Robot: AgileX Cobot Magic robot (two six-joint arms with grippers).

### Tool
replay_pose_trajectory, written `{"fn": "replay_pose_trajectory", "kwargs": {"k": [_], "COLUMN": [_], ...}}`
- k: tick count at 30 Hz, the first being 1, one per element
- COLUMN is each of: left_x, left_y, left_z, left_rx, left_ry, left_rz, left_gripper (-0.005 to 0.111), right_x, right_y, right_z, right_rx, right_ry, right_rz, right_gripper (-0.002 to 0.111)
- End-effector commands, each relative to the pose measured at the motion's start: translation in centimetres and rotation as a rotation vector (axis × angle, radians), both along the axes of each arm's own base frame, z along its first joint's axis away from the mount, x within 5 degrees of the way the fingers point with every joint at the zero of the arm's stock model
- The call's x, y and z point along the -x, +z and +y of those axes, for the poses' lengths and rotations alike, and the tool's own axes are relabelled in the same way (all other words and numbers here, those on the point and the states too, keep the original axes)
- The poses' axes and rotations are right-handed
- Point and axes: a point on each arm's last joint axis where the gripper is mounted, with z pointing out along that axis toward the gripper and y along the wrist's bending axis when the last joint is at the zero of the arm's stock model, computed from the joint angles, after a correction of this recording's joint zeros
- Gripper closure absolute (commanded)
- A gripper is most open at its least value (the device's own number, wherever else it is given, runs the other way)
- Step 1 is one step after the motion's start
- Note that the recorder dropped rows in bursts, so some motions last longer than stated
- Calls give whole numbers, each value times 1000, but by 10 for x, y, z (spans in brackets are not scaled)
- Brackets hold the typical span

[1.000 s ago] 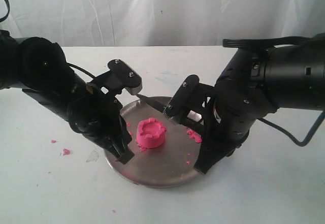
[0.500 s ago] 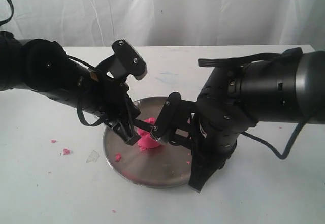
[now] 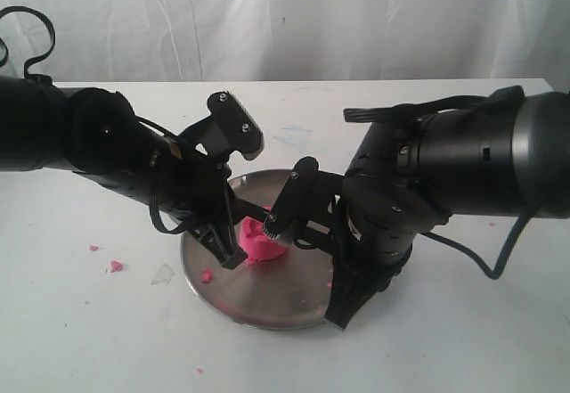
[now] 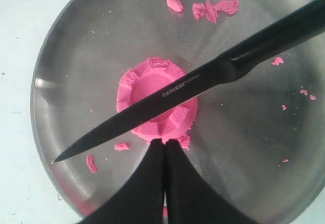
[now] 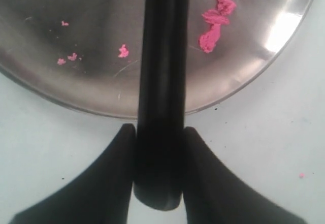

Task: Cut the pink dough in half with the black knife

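Observation:
The pink dough (image 4: 148, 82), a short cylinder with a dented top, sits near the middle of the round metal plate (image 4: 244, 132). The black knife (image 4: 195, 83) lies slantwise across the dough's top, its point out over the plate. My right gripper (image 5: 158, 131) is shut on the knife's handle, with the handle's butt end between its fingers. My left gripper (image 4: 164, 142) is shut and empty, its tips above the plate, clear of the dough. In the exterior view the dough (image 3: 252, 241) shows between both arms, partly hidden by them.
Pink crumbs (image 4: 213, 8) lie on the plate, and more (image 3: 114, 266) on the white table left of the plate. A small clear scrap (image 3: 162, 274) lies by the plate's left rim (image 3: 189, 273). A white cloth hangs behind the table.
My left gripper has moved a little closer to the dough. My right arm has moved slightly and brought the knife over the dough.

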Motion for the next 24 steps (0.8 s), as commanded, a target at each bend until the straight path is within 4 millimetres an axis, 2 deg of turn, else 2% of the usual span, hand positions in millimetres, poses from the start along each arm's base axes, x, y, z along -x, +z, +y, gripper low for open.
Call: {"fn": "replay_pose_trajectory", "kwargs": {"k": [1,12,14,19,24], "left_x": [0,-8,-11,-23,-30], "left_y": [2,4,2,-10,-16], "left_z": [0,1,0,-3,-5], "left_rx": [5,25,32,43,52], "left_ry": [1,27,37,67,88], "left_rz": [-4,-68,-92,-152,-195], "left_gripper": [107,107,107,107,107], "right_x": [0,0,-2,-5,-11], "right_y": [2,1,1,-16,-12], "right_z": [2,3,5,6,0], "right_rx": [-7,-7,-27,22,63], "right_ry": [1,0,13,-1,-70], "right_rz": [-13,-11,-27,-4,-78], "right_gripper": [108,108,108,108,108]}}
